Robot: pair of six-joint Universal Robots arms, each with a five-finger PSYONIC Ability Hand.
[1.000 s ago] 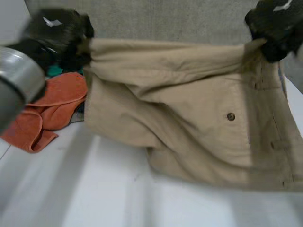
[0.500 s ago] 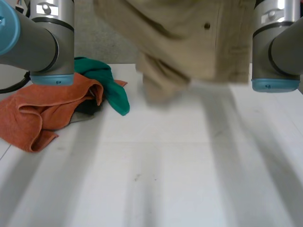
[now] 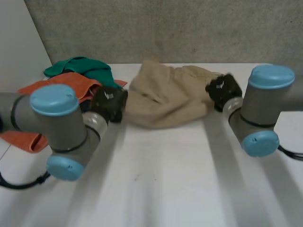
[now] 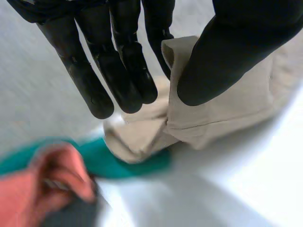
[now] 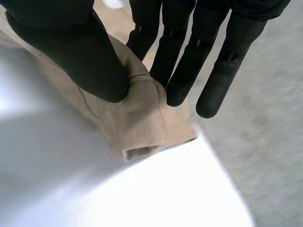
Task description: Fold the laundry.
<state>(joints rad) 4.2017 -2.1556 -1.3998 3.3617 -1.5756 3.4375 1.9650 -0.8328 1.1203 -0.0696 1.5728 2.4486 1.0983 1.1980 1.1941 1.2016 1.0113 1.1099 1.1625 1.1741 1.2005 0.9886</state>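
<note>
White worktop (image 3: 189, 179) against a grey speckled wall (image 3: 165, 28); tan woven trousers (image 3: 165, 99) bunched at its far middle; crumpled orange cloth (image 3: 71, 84) and green cloth (image 3: 80, 66) just left of them; left hand (image 3: 108, 105) pinches their left end, right hand (image 3: 222, 90) their right end, each thumb against straight fingers.

A white bench (image 3: 180, 184) spreads across the lower part of the head view, smooth and matt, with a small dark speck (image 3: 136, 178) near its middle. Its far edge meets a grey, rough-textured wall (image 3: 165, 28) that runs the full width behind it. At the far left stands a plain white panel (image 3: 19, 47), upright beside the wall. A thin line (image 3: 4, 150) at the bench's left edge may be a seam.
</note>
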